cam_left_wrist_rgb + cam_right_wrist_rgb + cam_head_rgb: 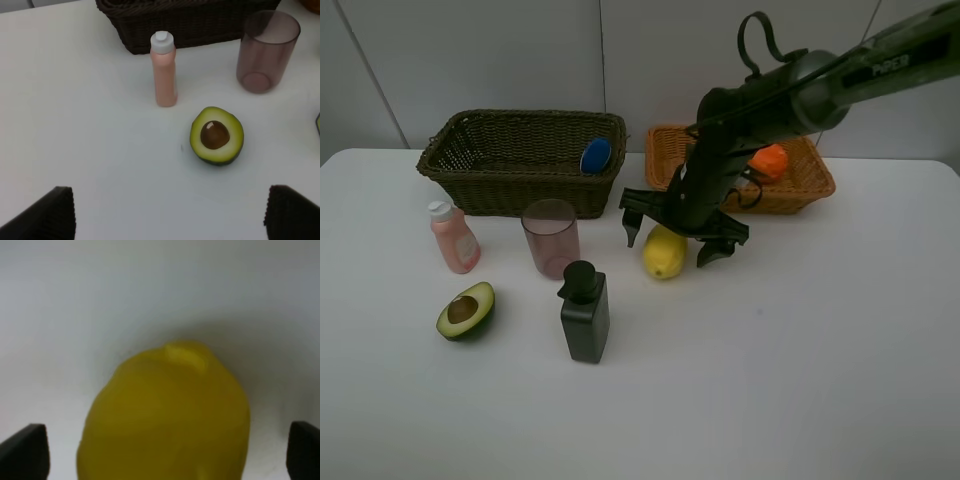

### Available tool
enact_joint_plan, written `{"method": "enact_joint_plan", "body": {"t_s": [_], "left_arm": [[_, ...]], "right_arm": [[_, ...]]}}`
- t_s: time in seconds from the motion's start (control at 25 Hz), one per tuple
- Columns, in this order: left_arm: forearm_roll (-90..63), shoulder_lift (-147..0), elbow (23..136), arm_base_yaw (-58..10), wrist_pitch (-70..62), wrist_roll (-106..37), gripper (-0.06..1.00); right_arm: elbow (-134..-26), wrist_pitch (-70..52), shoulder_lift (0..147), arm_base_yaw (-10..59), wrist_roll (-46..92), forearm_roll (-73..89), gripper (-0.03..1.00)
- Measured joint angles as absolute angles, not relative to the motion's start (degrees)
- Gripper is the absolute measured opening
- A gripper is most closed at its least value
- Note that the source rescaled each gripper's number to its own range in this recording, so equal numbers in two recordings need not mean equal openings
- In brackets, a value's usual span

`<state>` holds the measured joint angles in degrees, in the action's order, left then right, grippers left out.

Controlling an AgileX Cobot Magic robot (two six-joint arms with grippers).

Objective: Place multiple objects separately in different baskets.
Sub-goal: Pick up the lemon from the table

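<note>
The right pincer [670,246], fingers wide apart, straddles the lemon [664,256] on the tabletop [800,350], the lemon's long axis crosswise to the closing line; the left pincer [170,217], also apart, is farther off

The right arm [790,95] is a dark, rounded tube with glossy joints. Pale lettering [892,66] runs along the link farthest from the tool and is hard to read. A thin black cable [741,40] loops above the joint behind the black, angular right gripper [668,249]. On the left gripper [170,215], the black fingers [50,215] have finely ribbed faces.
</note>
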<state>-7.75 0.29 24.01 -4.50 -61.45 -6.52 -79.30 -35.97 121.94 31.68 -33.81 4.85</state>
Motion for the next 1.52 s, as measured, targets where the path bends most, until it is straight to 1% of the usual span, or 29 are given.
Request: {"method": "enact_joint_plan", "body": {"t_s": [0.84,0.92,1.0,1.04,1.08,1.12,1.52], "left_arm": [[-7.75,0.29,24.01,-4.50,-61.45,-6.52,1.00],[-7.75,0.29,24.01,-4.50,-61.45,-6.52,1.00],[-7.75,0.29,24.01,-4.50,-61.45,-6.52,1.00],[-7.75,0.29,24.01,-4.50,-61.45,-6.52,1.00],[-7.75,0.29,24.01,-4.50,-61.45,-6.52,1.00],[-7.75,0.29,24.01,-4.50,-61.45,-6.52,1.00],[-7.75,0.29,24.01,-4.50,-61.45,-6.52,1.00]], "right_arm": [[-79.30,-35.40,122.14,31.68,-33.81,5.81,0.99],[-79.30,-35.40,122.14,31.68,-33.81,5.81,0.93],[-79.30,-35.40,122.14,31.68,-33.81,5.81,0.79],[-79.30,-35.40,122.14,31.68,-33.81,5.81,0.68],[-79.30,-35.40,122.14,31.68,-33.81,5.81,0.53],[-79.30,-35.40,122.14,31.68,-33.84,6.00,0.42],[-79.30,-35.68,122.21,31.68,-33.84,5.92,0.43]]}}
